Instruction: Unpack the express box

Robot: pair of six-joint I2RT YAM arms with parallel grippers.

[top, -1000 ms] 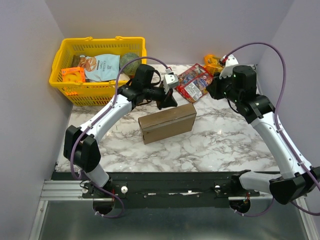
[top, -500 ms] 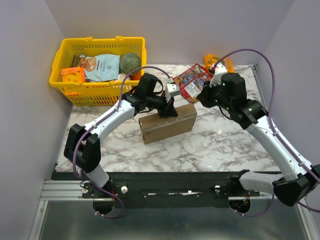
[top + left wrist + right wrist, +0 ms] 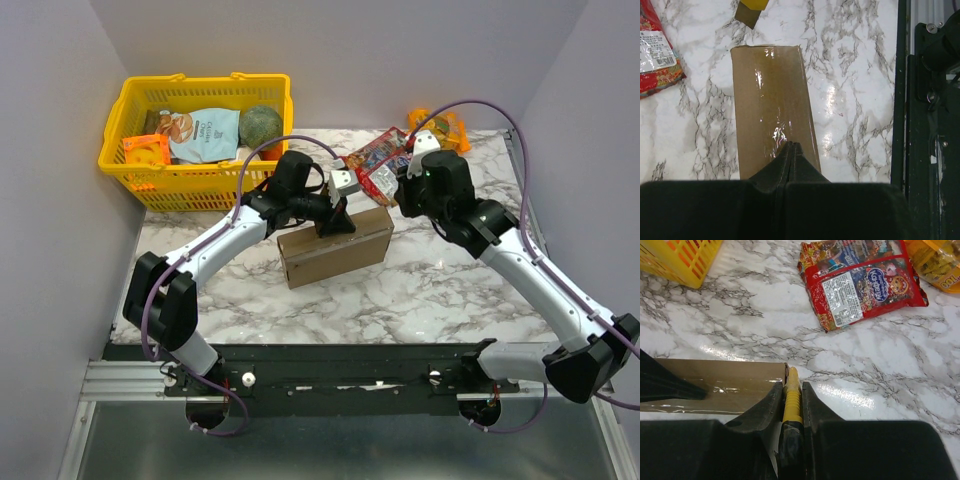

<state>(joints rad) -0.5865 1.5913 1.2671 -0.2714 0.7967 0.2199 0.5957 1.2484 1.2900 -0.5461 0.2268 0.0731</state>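
Observation:
The express box (image 3: 335, 245) is a brown cardboard box lying closed on the marble table, with clear tape along its top (image 3: 772, 95). My left gripper (image 3: 338, 222) is shut and empty, its tips (image 3: 791, 145) resting on the box's top near the far edge. My right gripper (image 3: 792, 385) is shut on a yellow ribbed tool (image 3: 793, 392). The tool's tip sits right at the far right corner of the box (image 3: 715, 385). In the top view the right gripper (image 3: 398, 203) hangs just beyond that corner.
A red snack packet (image 3: 385, 165) (image 3: 860, 282) lies on the table just behind the box. An orange packet (image 3: 440, 125) sits at the back right. A yellow basket (image 3: 195, 135) with several groceries stands at the back left. Purple walls enclose the table.
My right arm has swung left and down, bringing the yellow tool to the box's far right corner. My left gripper has moved from the box's far edge onto its top.

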